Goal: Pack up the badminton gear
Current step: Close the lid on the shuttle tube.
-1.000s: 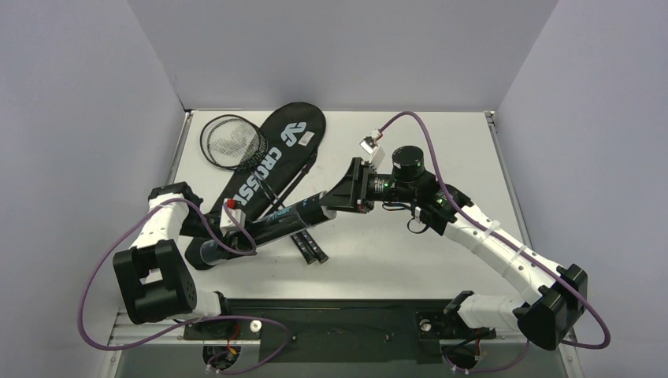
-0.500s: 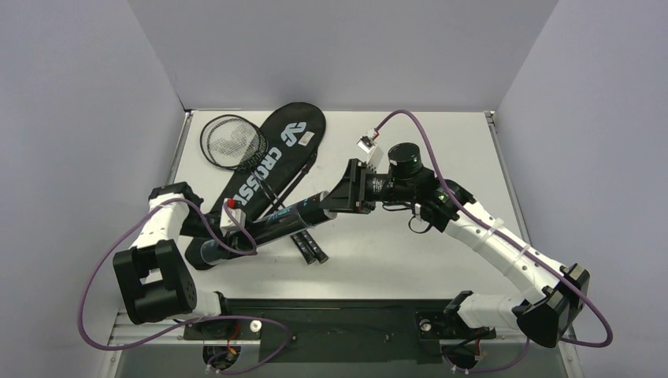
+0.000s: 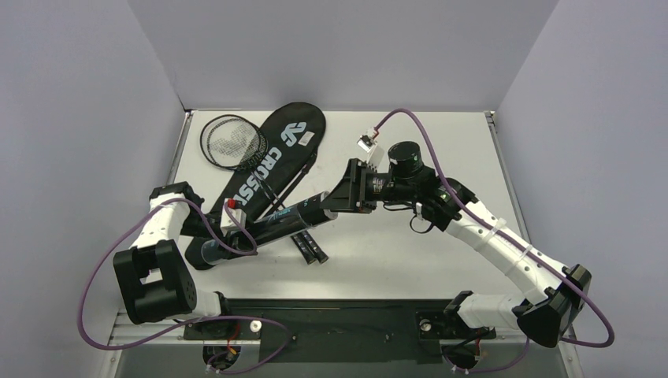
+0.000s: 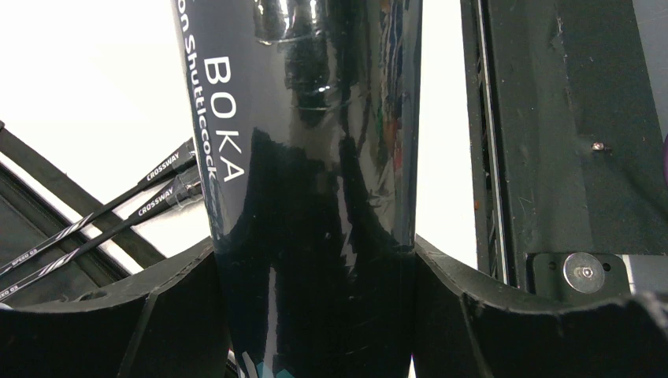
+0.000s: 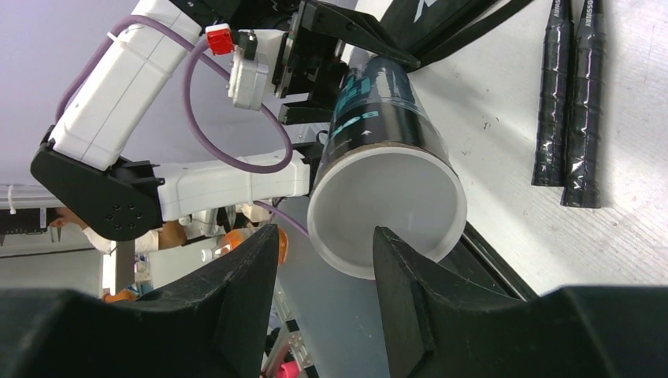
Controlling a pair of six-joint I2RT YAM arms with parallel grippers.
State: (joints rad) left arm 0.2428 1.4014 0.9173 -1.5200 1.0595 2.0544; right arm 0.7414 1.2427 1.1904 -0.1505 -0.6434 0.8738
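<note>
Your left gripper (image 4: 313, 319) is clamped around the black BOKA shuttlecock tube (image 4: 315, 118), well back from its mouth. That capped mouth sits just ahead of your right gripper (image 5: 324, 240), whose fingers stand apart, holding nothing. A white cap hides the inside of the tube.

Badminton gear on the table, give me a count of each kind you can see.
Rackets: 2
Shuttlecock tube: 1
Racket bag: 1
Total: 4
</note>
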